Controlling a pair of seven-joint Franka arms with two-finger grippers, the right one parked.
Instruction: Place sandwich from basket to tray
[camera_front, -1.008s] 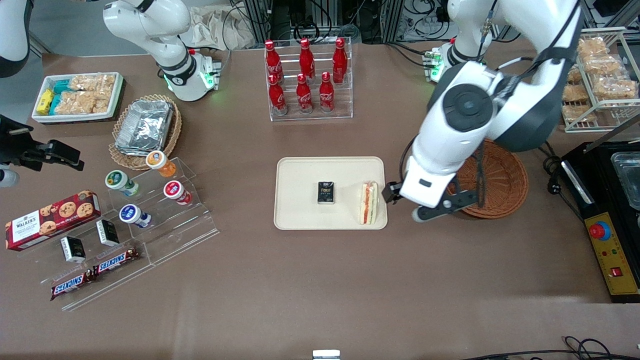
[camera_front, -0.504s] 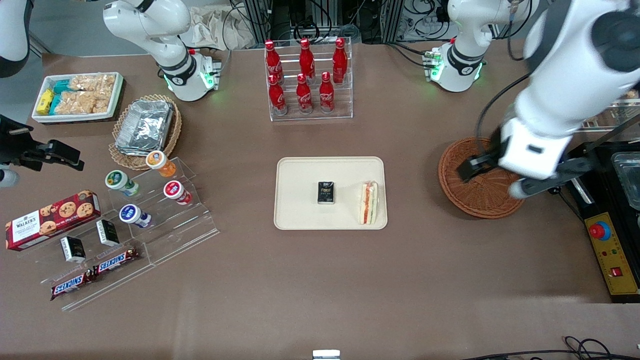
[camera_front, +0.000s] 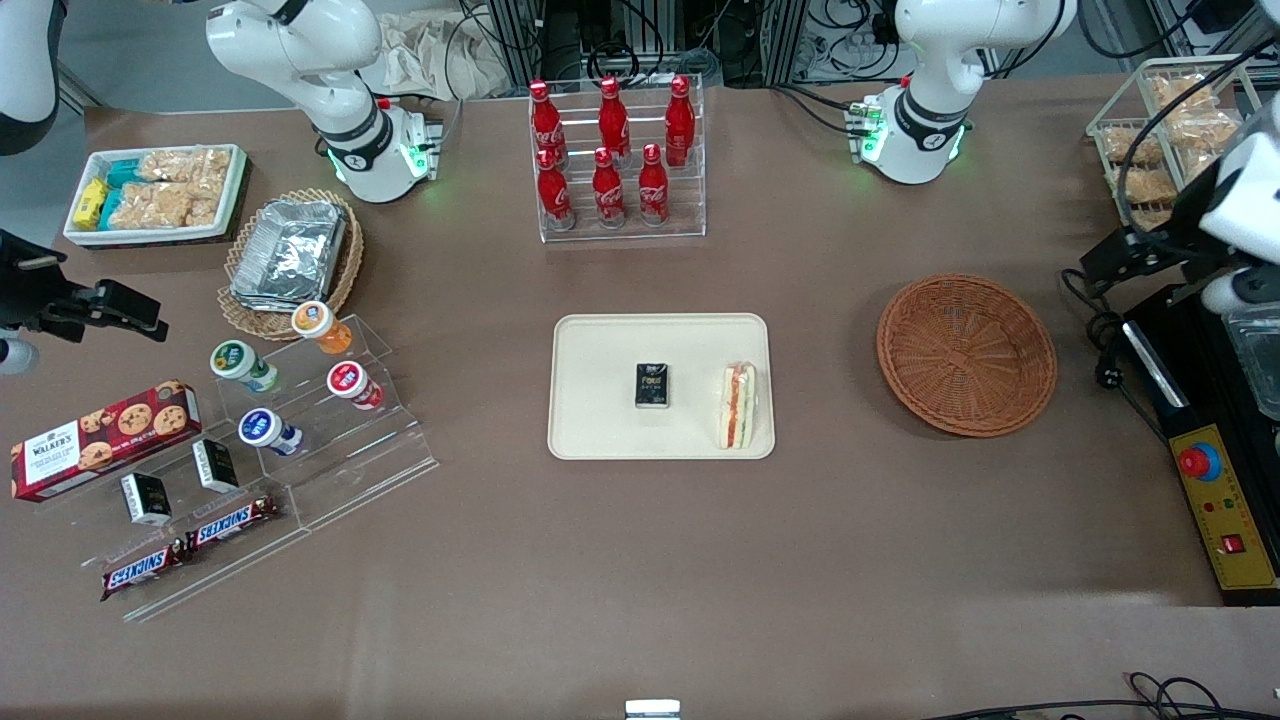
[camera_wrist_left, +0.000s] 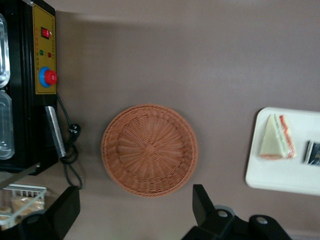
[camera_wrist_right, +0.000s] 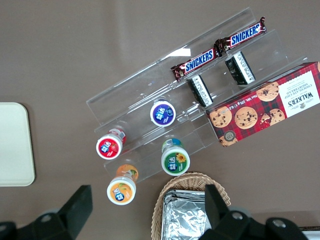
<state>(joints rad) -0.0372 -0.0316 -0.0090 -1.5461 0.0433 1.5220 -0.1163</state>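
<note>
sandwich (camera_front: 739, 405): lying on tray (camera_front: 600, 350); job looking done
basket (camera_front: 966, 354): sitting empty
gripper (camera_wrist_left: 130, 212): hanging above worktop nr basket; fingers spread, holding 0 items

Reddish-brown basket (camera_front: 966, 355); cream tray (camera_front: 600, 420) (plain).

The working arm is white and round, with dark grey rings at its joints. Its base (camera_front: 915, 130) is white with a small green light glowing on it. Black cables run along the arm. The gripper (camera_wrist_left: 135, 212) has two thick black fingers (camera_wrist_left: 67, 207), set wide apart, with round screw holes nearby.
</note>
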